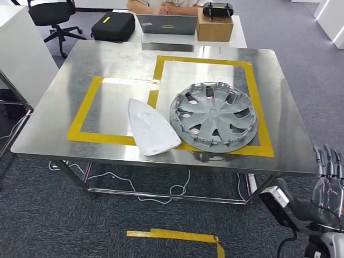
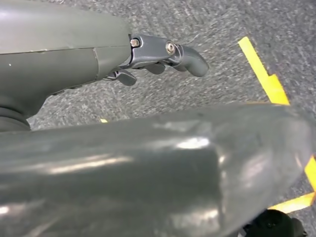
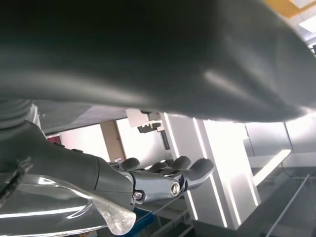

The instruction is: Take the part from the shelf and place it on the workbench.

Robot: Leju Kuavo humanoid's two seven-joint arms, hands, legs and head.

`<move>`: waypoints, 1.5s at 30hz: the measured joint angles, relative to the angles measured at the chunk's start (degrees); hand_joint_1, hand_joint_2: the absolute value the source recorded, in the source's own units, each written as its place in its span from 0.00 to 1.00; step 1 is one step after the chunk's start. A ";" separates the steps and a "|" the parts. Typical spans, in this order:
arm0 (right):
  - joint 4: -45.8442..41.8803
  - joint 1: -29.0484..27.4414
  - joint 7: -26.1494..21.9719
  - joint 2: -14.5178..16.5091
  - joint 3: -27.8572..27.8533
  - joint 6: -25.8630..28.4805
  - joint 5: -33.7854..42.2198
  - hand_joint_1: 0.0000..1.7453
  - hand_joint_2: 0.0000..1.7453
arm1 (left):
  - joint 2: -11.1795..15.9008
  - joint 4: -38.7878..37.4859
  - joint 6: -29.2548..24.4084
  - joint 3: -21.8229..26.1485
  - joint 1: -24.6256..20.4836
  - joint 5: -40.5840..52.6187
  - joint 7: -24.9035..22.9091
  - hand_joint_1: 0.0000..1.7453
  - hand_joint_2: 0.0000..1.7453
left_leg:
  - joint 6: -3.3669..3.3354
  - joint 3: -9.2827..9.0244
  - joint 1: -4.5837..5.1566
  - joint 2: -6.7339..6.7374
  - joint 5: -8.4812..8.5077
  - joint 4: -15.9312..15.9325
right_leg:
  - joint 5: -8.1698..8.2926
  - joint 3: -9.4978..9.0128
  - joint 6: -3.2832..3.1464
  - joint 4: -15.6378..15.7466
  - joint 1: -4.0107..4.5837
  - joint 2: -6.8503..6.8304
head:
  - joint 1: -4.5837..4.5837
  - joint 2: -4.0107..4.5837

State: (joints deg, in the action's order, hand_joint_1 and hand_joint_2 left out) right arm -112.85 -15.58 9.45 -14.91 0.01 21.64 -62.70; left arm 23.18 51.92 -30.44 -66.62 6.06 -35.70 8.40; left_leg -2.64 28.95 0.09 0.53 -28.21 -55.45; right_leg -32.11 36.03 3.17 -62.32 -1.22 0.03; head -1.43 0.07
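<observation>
Steel workbench [image 1: 81, 64] on grey carpet [image 1: 61, 226]

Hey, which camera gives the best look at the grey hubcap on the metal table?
The head view: the hubcap lies in full sight on the steel table, inside the right yellow-taped rectangle, beside a white part. The left wrist view looks at carpet and floor tape; the right wrist view looks at that hand and bright panels beyond.
</observation>
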 joint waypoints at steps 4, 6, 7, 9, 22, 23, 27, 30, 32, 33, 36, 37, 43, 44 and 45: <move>0.02 -1.27 1.09 0.00 -0.20 -0.56 -0.08 0.00 0.00 | -0.06 0.14 -0.22 0.00 0.13 -0.22 -0.19 0.00 0.00 | -0.41 3.43 0.60 0.18 2.48 -0.27 | -4.17 1.07 -0.01 -10.38 0.12 -0.02 | -0.03 0.00; 0.02 -1.48 1.18 0.00 -0.30 -0.57 -0.08 0.00 0.00 | -0.08 0.16 -0.24 0.00 0.20 -0.26 -0.20 0.00 0.00 | -0.30 4.91 0.84 0.27 3.52 -0.49 | -0.81 -3.62 -0.53 -5.29 0.36 -0.05 | -0.02 0.00; 0.01 -1.46 1.18 0.00 -0.36 -0.57 -0.09 0.00 0.00 | -0.09 0.21 -0.25 0.00 0.20 -0.26 -0.21 0.00 0.00 | -0.17 5.46 0.98 0.31 3.97 -0.66 | 0.13 -7.02 -0.88 -0.78 0.59 -0.12 | -0.02 0.00; -0.06 -1.43 1.20 0.00 -0.49 -0.56 -0.13 0.00 0.00 | -0.09 0.37 -0.26 0.01 0.20 -0.26 -0.22 0.00 0.00 | 0.21 6.25 1.15 0.38 4.94 -1.01 | -0.15 -12.27 -1.44 7.07 0.96 -0.25 | 0.02 0.00; -0.08 -1.63 1.39 0.07 -0.52 -0.73 -0.39 0.00 0.00 | 0.16 0.59 -0.43 -0.02 0.60 -0.28 -0.36 0.00 0.00 | 3.51 2.31 -0.65 -0.20 -2.20 -10.23 | 4.96 -4.26 -2.46 6.52 0.49 -0.41 | 0.50 0.00; -0.09 -1.68 1.69 0.08 -0.58 -0.93 -0.40 0.00 0.00 | 0.20 0.61 -0.50 -0.01 0.57 -0.29 -0.36 0.00 0.00 | 3.32 -0.30 -0.62 -0.35 -2.16 -6.16 | 5.25 -3.50 -2.15 6.04 0.49 -0.37 | 0.48 0.00; -0.01 -3.90 3.90 0.54 -1.81 -2.55 0.82 0.00 0.00 | 0.41 0.94 -1.19 -0.01 0.71 -0.70 -0.46 0.00 0.00 | 1.80 -2.28 -0.24 -0.64 -2.76 -0.82 | 6.81 -2.07 -0.61 5.61 0.42 -0.47 | 0.46 0.00; 0.64 -7.67 5.03 1.93 -3.76 -4.54 3.33 0.00 0.00 | 0.61 1.52 -2.02 -0.05 1.01 -1.32 -0.73 0.00 0.00 | 0.24 -0.71 -0.29 -0.38 -1.15 -0.51 | 2.11 -0.13 0.05 1.63 0.20 -0.32 | 0.30 0.00; 1.67 -10.41 5.09 3.77 -5.44 -6.67 6.56 0.00 0.00 | 0.80 2.05 -2.52 -0.14 1.16 -1.92 -0.96 0.00 0.00 | -0.22 0.81 0.06 -0.33 -0.03 -0.59 | -3.27 1.89 0.14 -5.79 0.22 -0.24 | 0.21 0.00; 2.31 -11.72 4.91 4.91 -6.26 -7.94 8.62 0.00 0.00 | 0.89 2.30 -2.72 -0.27 1.22 -2.24 -1.04 0.00 0.00 | -0.29 1.62 0.27 -0.32 0.55 -0.64 | -4.52 2.34 0.10 -8.93 0.25 -0.24 | 0.21 0.00; 5.56 -15.02 4.67 9.54 -8.65 -13.96 16.95 0.00 0.00 | 1.27 2.85 -3.00 -1.20 1.17 -3.72 -0.90 0.00 0.00 | -0.36 3.85 0.88 -0.23 2.13 -0.82 | -1.29 -1.60 -0.77 -7.52 0.70 -0.25 | 0.22 0.00; 7.67 -15.87 4.60 11.54 -9.56 -16.29 19.74 0.00 0.00 | 1.36 2.93 -2.90 -1.70 1.02 -4.36 -0.64 0.00 0.00 | -0.31 4.37 0.97 -0.21 2.57 -0.86 | 0.10 -4.68 -1.33 -3.61 1.02 -0.27 | 0.22 0.00; 19.85 -18.58 4.40 20.29 -12.72 -21.18 25.26 0.00 0.00 | 1.62 2.97 -2.46 -4.50 0.13 -7.01 0.78 0.00 0.00 | 1.27 6.07 1.19 0.09 4.34 -1.20 | 0.44 -12.40 -2.80 9.80 1.50 -0.33 | 0.31 0.00; 21.13 -18.61 4.75 21.09 -13.16 -21.66 25.79 0.00 0.00 | 1.71 2.97 -2.65 -5.02 -0.05 -7.56 0.90 0.00 0.00 | 1.71 6.42 1.10 0.05 2.89 -2.24 | 0.94 -11.81 -3.20 9.91 1.35 -0.38 | 0.36 0.00; 22.28 -18.58 4.76 21.83 -13.58 -21.91 26.16 0.00 0.00 | 1.83 2.97 -2.92 -5.50 -0.18 -8.14 1.00 0.00 0.00 | 2.16 6.94 0.94 -0.04 0.44 -4.33 | 1.44 -11.15 -3.59 9.98 1.19 -0.46 | 0.44 0.00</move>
State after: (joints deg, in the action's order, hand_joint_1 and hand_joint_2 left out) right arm -90.57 -34.16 14.21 6.92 -13.58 -0.27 -36.54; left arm 25.01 54.88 -33.36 -72.12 5.88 -43.84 9.40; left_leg -0.49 35.89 1.03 0.50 -27.77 -59.78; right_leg -30.67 24.88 -0.41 -52.34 -0.04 -0.43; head -0.99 0.07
